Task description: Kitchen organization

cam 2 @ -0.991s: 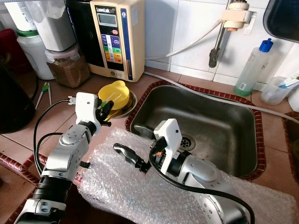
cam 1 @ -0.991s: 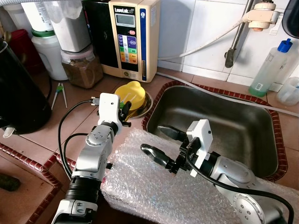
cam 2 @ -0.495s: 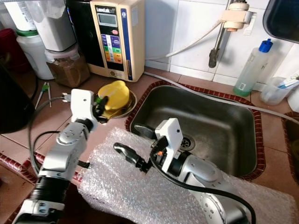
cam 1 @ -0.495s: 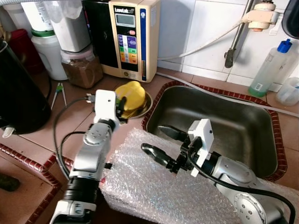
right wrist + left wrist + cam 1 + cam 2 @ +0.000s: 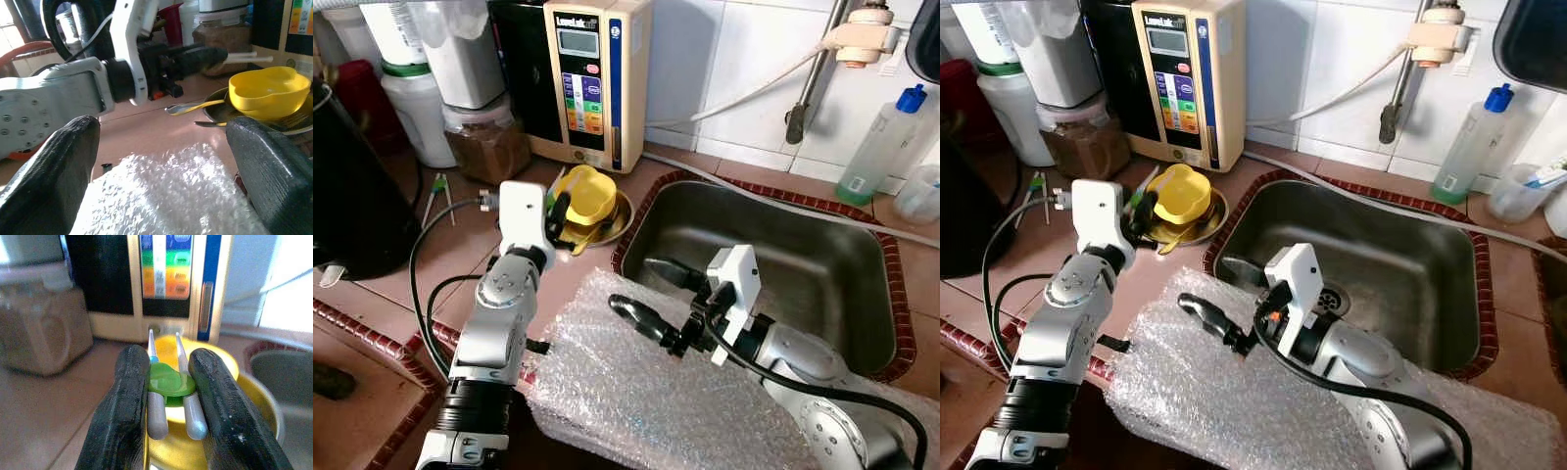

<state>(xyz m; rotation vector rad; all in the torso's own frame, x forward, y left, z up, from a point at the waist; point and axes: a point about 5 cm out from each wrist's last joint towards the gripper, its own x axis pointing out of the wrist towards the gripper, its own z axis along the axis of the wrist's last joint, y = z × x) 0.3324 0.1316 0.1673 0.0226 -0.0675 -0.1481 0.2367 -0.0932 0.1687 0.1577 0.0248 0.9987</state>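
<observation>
Left eye view: bubble wrap (image 5: 636, 392) sprawls over the worktop (image 5: 406, 269) beside the sink (image 5: 773, 255); right gripper (image 5: 651, 294) hovers above it, jaws spread. Left gripper (image 5: 168, 396) pinches training chopsticks (image 5: 171, 382) over the yellow bowl (image 5: 589, 194); placing them remains.

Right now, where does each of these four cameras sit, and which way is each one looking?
Left eye and right eye: on the head, looking down at the counter and sink; both silver arms show.
Left wrist: looks along the left claw, shut on chopsticks, toward the yellow bowl.
Right wrist: looks between the open right claw fingers, across the bubble wrap at the left arm.
All four share the yellow bowl.
</observation>
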